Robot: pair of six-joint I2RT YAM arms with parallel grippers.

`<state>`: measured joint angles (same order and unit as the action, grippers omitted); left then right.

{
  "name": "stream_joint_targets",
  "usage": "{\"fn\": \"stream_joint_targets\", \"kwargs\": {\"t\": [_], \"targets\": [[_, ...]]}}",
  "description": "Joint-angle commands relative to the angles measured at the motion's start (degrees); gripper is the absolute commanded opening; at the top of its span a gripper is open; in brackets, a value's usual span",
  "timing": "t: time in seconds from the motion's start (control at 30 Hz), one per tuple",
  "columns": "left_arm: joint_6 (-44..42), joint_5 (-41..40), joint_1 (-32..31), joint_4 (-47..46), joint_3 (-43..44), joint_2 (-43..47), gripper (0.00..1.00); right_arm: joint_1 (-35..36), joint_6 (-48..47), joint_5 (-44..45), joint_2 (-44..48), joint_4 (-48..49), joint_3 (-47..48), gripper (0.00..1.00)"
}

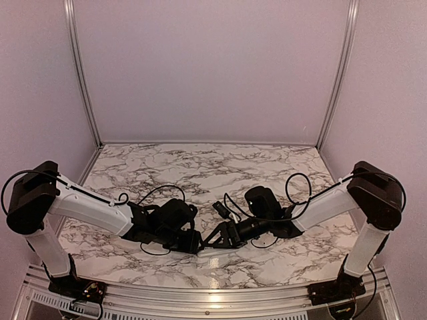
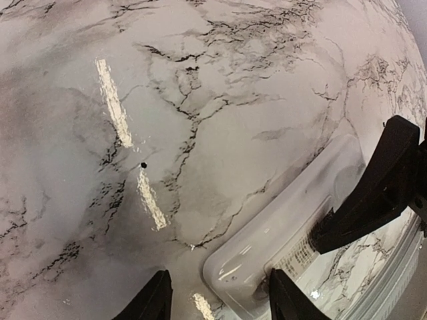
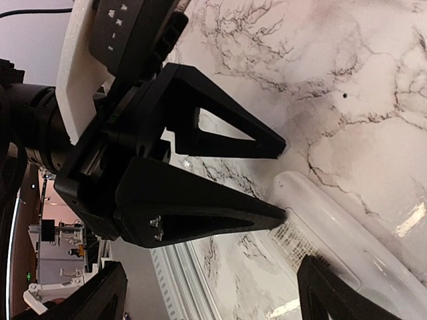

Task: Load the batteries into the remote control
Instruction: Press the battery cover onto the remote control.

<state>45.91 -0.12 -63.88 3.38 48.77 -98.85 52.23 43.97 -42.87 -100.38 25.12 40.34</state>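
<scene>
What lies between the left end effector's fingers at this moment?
The remote's rounded end, lying on the marble table, reaches into the gap. The left wrist view shows it best; the right wrist view agrees.

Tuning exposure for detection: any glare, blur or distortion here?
Top external: sharp, one glare patch on the table. Left wrist: fisheye bend, bright streaks on marble, highlights on the remote control. Right wrist: left gripper looms large, marble dimmer beneath it.

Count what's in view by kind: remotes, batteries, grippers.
Remote control: 1
Batteries: 0 visible in any view
Grippers: 2, the left gripper and the right gripper, both open
Total: 3
</scene>
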Motion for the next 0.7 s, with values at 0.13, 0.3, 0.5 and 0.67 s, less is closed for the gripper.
{"fn": "stream_joint_targets", "kwargs": {"t": [0.13,0.3,0.5,0.67], "targets": [[0.0,-1.0,-0.4,6.9,-0.2,-1.1,0.46,0.1,1.0,1.4,-1.1,-3.3,-1.3,0.87],[0.5,-1.6,-0.3,7.8,-0.2,-1.6,0.41,-0.1,0.9,1.5,-1.1,-3.6,-1.3,0.87],[0.4,-2.2,-0.3,8.6,-0.4,-1.0,0.34,-0.3,1.1,1.6,-1.3,-3.6,-1.4,0.86],[-0.2,-2.0,-0.2,8.3,-0.4,-0.2,0.28,-0.2,1.1,1.7,-1.4,-3.4,-1.6,0.86]]}}
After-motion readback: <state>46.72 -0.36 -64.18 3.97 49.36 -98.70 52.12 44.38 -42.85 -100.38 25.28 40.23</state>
